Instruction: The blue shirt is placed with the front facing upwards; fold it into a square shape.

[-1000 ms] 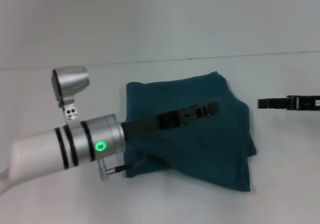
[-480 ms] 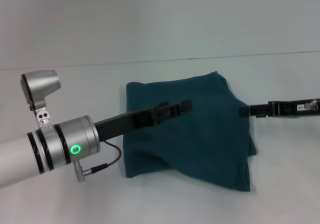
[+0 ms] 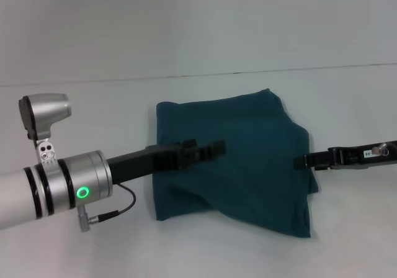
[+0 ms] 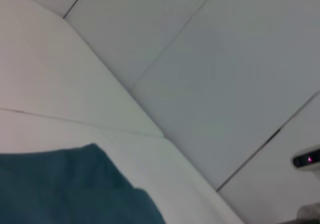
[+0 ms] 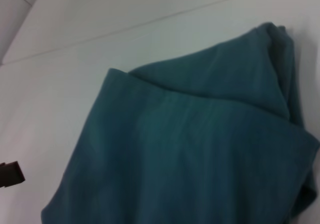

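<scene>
Blue shirt (image 3: 239,166) lies folded into a rough, lopsided square in the middle of the white table (image 3: 74,110), plain side up, no lettering showing. Left gripper (image 3: 208,149) reaches out over the shirt's left-center; can't tell how far open it is or whether it touches the cloth. Right gripper (image 3: 308,161) sits at the shirt's right edge, low and slanting down toward the table; can't tell its opening or if it has hold of fabric.
</scene>
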